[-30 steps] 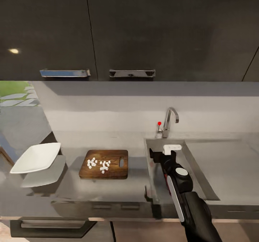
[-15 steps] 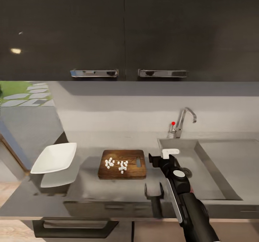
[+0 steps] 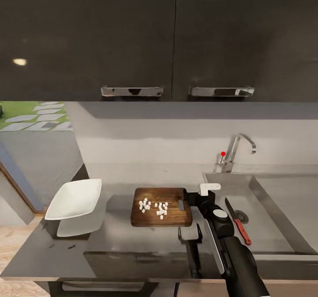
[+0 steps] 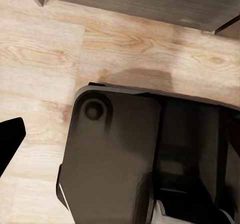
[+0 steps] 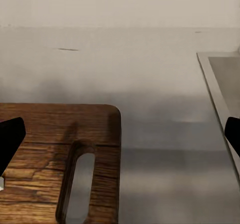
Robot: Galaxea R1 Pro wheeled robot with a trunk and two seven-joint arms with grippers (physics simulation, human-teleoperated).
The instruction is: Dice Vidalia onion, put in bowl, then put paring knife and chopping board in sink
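Paring knife (image 3: 237, 221) already in sink (image 3: 282, 226); diced onion (image 3: 154, 207) on chopping board (image 3: 161, 201), bowl (image 3: 74, 198) empty; right gripper (image 3: 197, 196) spread, holding nothing; left: can't tell.

A light wooden floor (image 4: 60, 49) with visible grain covers the upper and left part of the left wrist view. A large dark robot part (image 4: 120, 154) with a rounded corner and a small round recess lies over the floor, and a soft shadow falls on the planks just beside its edge. One black finger tip (image 4: 10, 139) enters from the side, and a dark cabinet base (image 4: 150, 1) runs along the far edge of the floor.
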